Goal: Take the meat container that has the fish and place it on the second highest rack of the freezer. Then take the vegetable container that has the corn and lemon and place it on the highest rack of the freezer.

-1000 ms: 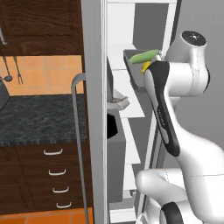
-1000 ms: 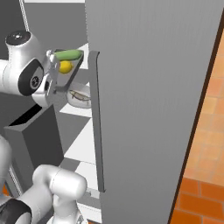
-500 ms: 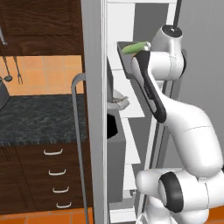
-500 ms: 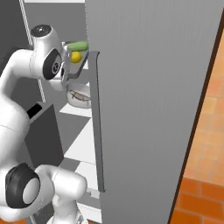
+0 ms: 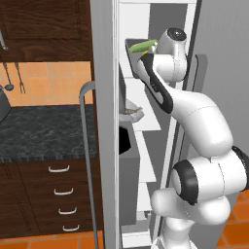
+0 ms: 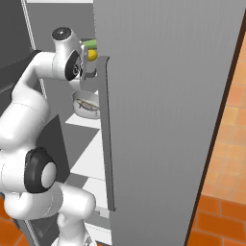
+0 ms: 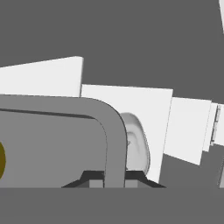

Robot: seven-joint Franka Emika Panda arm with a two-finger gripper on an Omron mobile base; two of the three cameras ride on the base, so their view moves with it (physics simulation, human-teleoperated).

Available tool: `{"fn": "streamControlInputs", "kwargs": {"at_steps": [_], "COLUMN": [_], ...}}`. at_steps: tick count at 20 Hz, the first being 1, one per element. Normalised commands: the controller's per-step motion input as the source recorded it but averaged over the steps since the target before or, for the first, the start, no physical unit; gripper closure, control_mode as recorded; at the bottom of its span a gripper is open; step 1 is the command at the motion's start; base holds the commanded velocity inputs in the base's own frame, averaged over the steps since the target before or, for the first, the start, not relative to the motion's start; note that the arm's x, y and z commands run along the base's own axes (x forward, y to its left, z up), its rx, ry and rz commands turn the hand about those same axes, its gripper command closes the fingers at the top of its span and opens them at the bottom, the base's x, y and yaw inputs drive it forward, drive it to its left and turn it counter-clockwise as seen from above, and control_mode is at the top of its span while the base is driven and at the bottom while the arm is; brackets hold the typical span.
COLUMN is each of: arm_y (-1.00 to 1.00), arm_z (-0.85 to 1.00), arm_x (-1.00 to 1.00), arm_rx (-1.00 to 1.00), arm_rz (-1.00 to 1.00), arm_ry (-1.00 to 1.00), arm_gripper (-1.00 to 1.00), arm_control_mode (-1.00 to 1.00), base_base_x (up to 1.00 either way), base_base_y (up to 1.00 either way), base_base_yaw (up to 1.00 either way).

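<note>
Currently the tool (image 7: 114, 180) is clamped on the vegetable container (image 7: 57, 142) rim, high at the freezer's top rack. Rigid, light tray; loose corn (image 6: 90, 43) and lemon (image 6: 92, 55) could roll, keep level. Fish container (image 6: 86, 105) sits 1 rack lower.

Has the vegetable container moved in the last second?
Yes. The vegetable container, held by the tool, has risen further above the fish container resting on its shelf.
</note>
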Motion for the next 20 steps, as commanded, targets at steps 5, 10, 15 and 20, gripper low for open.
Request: {"fn": "streamControlInputs", "kwargs": {"at_steps": [5, 10, 15, 20], "arm_y": [0.00, 0.00, 0.00, 0.00], "arm_z": [0.00, -0.07, -0.08, -0.01], "arm_x": [0.97, 0.93, 0.83, 0.13], "arm_rx": [0.00, 0.00, 0.00, 0.00], "arm_rz": [0.00, -0.03, -0.02, 0.00], "arm_ry": [-0.01, 0.00, 0.00, -0.11], "arm_gripper": [1.00, 1.00, -1.00, -1.00], "arm_control_mode": [-1.00, -1.00, -1.00, -1.00], "base_base_x": [0.00, 0.00, 0.00, 0.00], "base_base_y": [0.00, 0.00, 0.00, 0.00], "base_base_yaw": [0.00, 0.00, 0.00, 0.00]}}
